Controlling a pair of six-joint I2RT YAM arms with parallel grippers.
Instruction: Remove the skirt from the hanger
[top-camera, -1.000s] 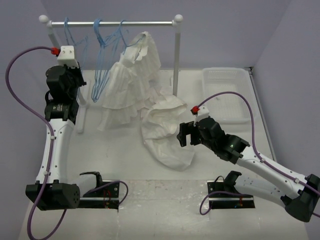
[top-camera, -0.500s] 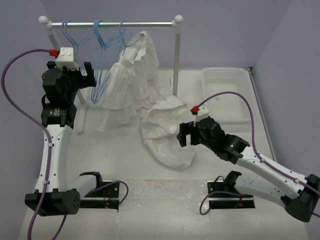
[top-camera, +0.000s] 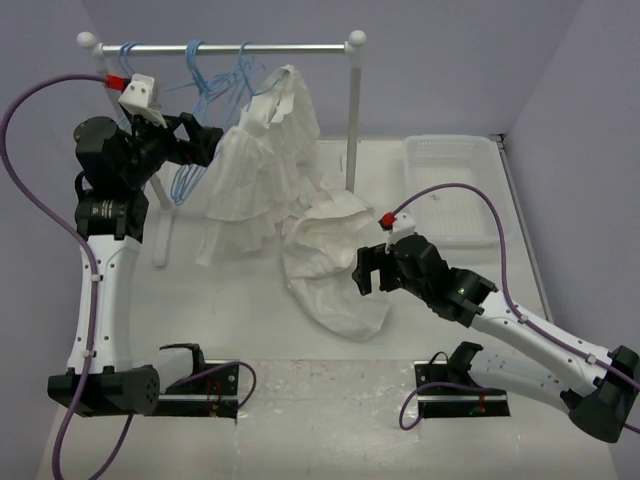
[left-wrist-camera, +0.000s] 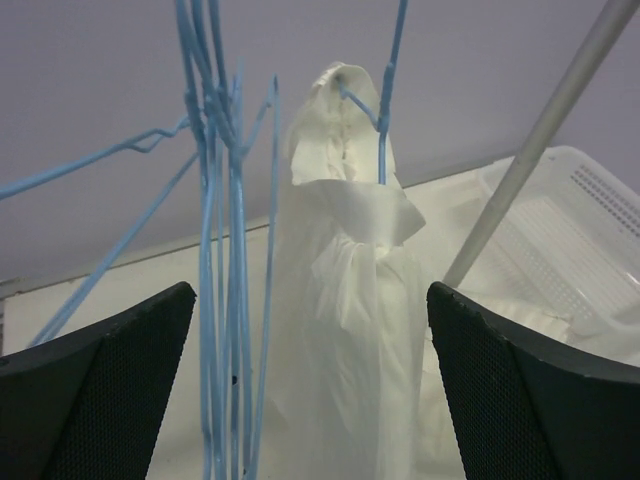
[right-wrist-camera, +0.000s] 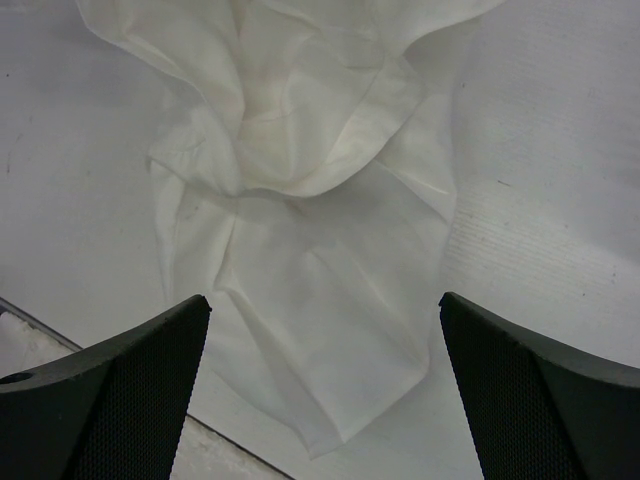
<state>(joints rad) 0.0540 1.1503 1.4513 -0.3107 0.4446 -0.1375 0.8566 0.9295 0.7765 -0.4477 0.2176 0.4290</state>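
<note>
The skirt (top-camera: 330, 265) is hanging from a blue hanger on the rack, looking light, thin and floppy, so I'm guessing pinching a bunched fold beats scooping, with the right gripper (top-camera: 367, 272) hovering spread wide over the cloth on the table and the left gripper (top-camera: 205, 140) gaping by the hangers (left-wrist-camera: 222, 300) upper left.

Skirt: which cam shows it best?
Top external: the whole skirt is in frame, hanging on the rack. Right wrist shows the cloth on the table close up, upper part cropped. Left wrist shows the skirt and hangers too.
</note>
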